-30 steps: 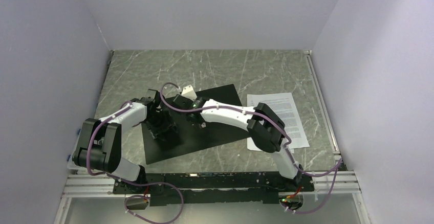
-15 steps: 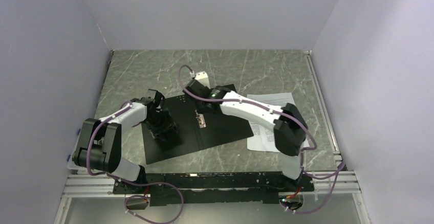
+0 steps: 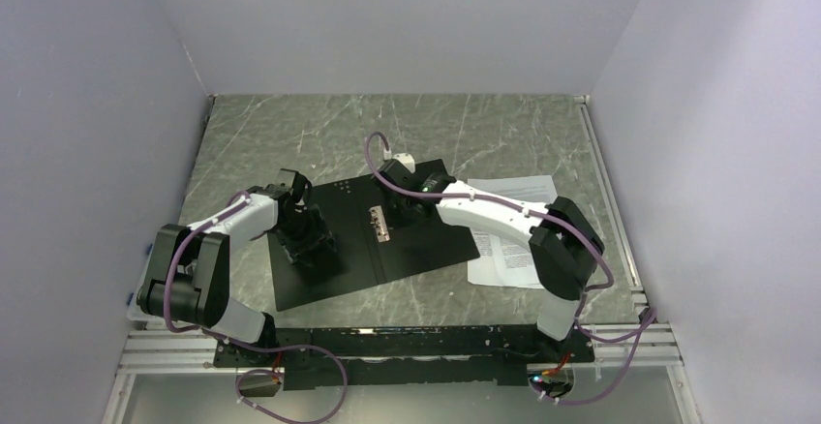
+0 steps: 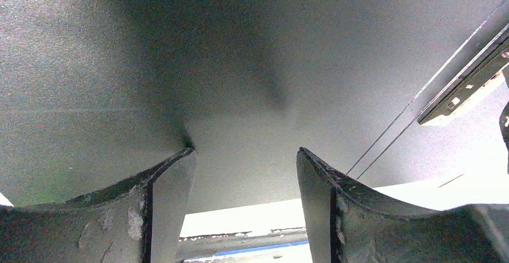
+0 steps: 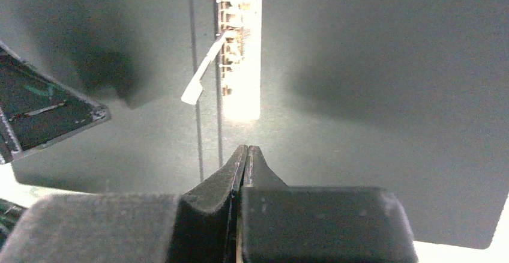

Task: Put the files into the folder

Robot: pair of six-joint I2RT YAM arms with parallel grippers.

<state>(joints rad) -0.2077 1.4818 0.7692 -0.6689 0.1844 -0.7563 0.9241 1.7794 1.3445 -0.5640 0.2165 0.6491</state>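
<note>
Bathing the top view in even, diffuse light from overhead, leaving only faint, soft shadows beneath both arms on the folder [image 3: 426,250]. Rendering that view sharp from edge to edge. Blowing out the metal clip [image 5: 241,53] just ahead of the right gripper [image 5: 246,149] into white glare, washing away its detail. Throwing broad dark shadows to either side of that clip. Blurring the left gripper [image 4: 246,153] close to the lens, showing grainy noise on the matte black beyond its fingertips. Overexposing the strip below and to the right of those fingertips to near white.
</note>
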